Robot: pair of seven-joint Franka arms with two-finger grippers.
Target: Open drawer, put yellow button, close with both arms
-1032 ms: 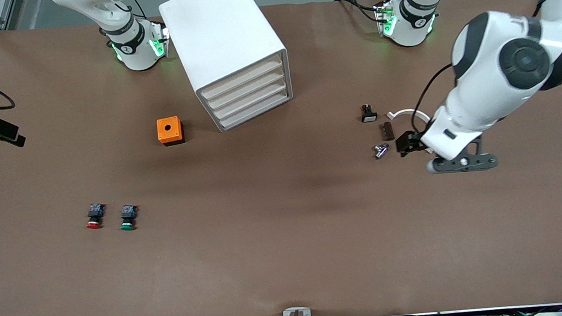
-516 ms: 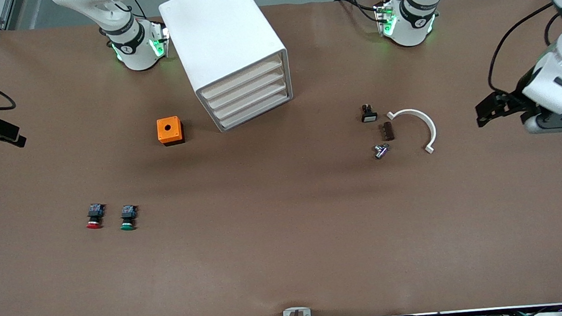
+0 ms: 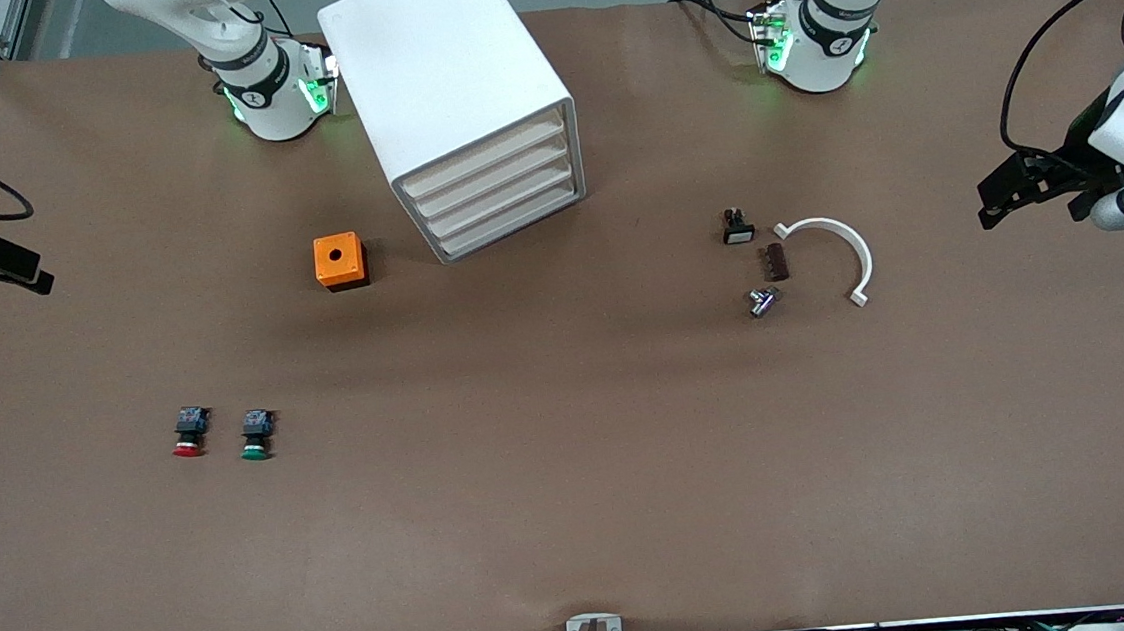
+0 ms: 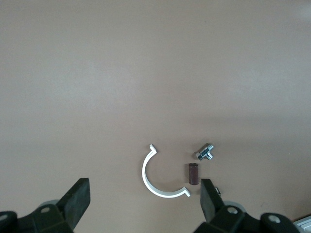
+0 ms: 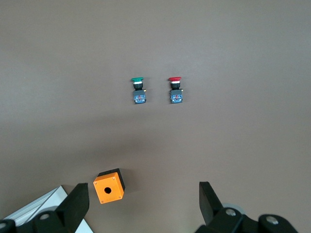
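white cabinet [image 3: 449, 84] (four drawers shut), two pincers spread, left [image 3: 1021, 187], right [image 5: 141, 206], empty

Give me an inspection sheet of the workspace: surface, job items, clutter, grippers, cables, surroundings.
Surface: brown table, flat.
Job's things: white cabinet between the arm bases, all four drawers shut, uppermost drawer included. Yellow button: nothing seen.
Clutter: orange box beside the cabinet; red button and green button side by side, nearer the camera; white curved clip, brown block, metal fitting, small black part toward the left arm's end.
Grippers: left gripper open, empty, over the table's left-arm end; right gripper open, empty.
Cables: black cable on the left arm.
Surroundings: grey floor with a yellow stripe, metal frame beyond the table.
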